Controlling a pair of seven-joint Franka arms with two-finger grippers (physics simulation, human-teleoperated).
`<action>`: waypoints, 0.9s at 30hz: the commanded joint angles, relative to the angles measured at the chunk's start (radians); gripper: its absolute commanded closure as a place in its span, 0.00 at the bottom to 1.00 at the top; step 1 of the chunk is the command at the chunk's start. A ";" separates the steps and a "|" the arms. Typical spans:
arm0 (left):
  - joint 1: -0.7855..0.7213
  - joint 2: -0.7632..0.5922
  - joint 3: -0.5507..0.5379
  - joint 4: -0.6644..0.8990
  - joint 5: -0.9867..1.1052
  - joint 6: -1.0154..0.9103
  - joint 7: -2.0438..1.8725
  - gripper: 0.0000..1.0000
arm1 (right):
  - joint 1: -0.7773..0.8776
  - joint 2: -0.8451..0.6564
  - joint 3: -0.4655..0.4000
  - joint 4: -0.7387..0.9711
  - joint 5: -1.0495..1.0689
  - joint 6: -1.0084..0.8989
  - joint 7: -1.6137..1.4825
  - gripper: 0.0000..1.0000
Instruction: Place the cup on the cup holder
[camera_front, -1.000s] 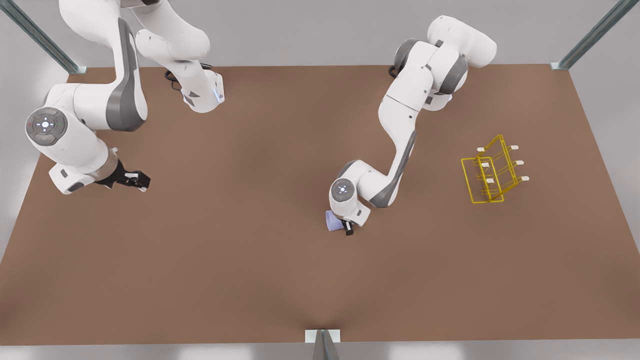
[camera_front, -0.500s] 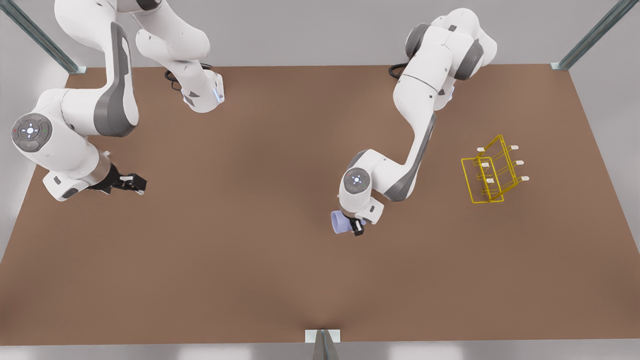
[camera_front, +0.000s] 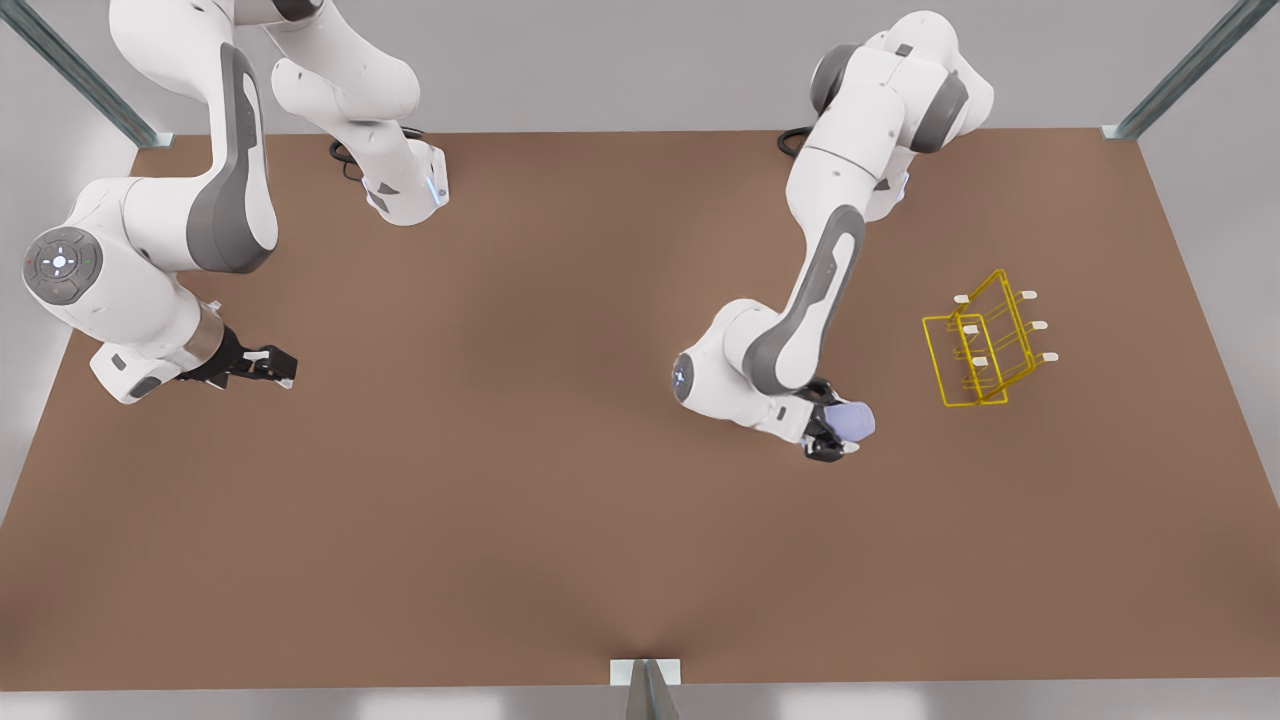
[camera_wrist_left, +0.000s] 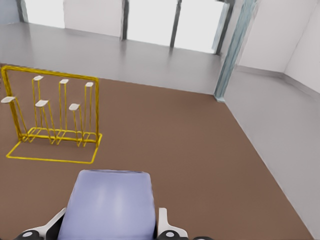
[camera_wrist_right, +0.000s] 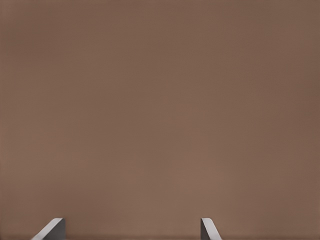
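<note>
Left gripper (camera_front: 838, 437), right of centre in front view, clamped on cup (camera_front: 851, 420), carried clear of table (camera_front: 500, 500); rim toward cup holder (camera_front: 985, 340), likely so prong enters mouth. Holder near, not touching. Right gripper (camera_front: 268, 366), frame's left, waits, fingers spread, nothing between.

Bare table (camera_front: 900, 480) between the cup-laden left claw (camera_front: 838, 432) and cup holder (camera_front: 985, 340), seemingly unobstructed.

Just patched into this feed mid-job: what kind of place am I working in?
Apparently a simulated bare robot test cell: a plain brown table framed by metal struts, grey walls. The left hand holds a lavender cup near a yellow wire cup holder; the right hand waits, open.
</note>
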 joint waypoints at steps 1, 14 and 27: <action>0.003 -0.002 0.018 -0.023 0.101 -0.164 -0.040 0.20 | 0.000 -0.001 0.000 0.000 0.001 -0.001 -0.019 0.00; 0.013 -0.038 0.162 -0.272 0.182 -0.243 -0.118 0.20 | 0.002 0.022 0.003 0.045 0.000 -0.015 -0.033 0.00; 0.078 -0.080 0.185 -0.511 0.362 -0.157 -0.241 0.20 | -0.001 0.024 0.003 0.043 0.000 -0.015 -0.033 0.00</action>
